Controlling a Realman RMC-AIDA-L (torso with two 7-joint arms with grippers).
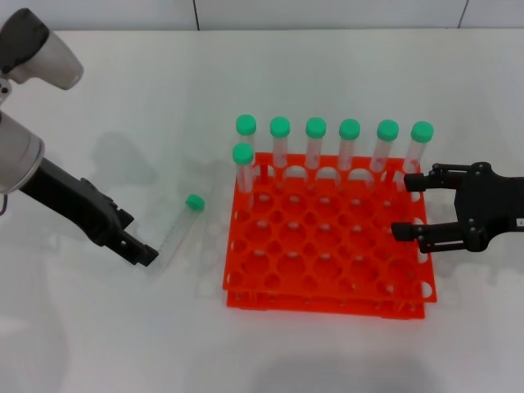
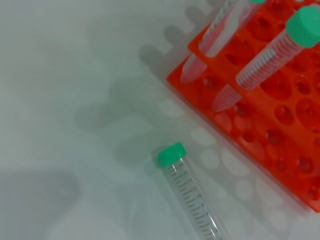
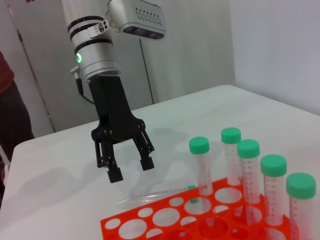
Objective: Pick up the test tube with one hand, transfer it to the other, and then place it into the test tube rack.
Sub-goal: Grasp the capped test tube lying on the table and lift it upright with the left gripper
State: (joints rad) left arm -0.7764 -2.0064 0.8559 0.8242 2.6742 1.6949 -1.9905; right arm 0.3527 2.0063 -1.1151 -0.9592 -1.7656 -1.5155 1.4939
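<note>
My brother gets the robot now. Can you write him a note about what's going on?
Left claw: open, empty, poised just above the pointed end of the loose test tube.
Right claw: open, empty, at the right edge of the test tube rack.
The loose tube lies flat on the table, left of the rack. Seven capped tubes stand in the rack.
Done: nothing yet.
Left: grab the tube, hand it over, put it in the rack.

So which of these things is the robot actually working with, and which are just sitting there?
In the job:
- loose test tube lying on the table
- left hand, open, above the loose tube's lower end
- right hand, open, over the rack's right edge
- orange rack

Just sitting there:
- seven capped tubes standing in the rack
- white table
</note>
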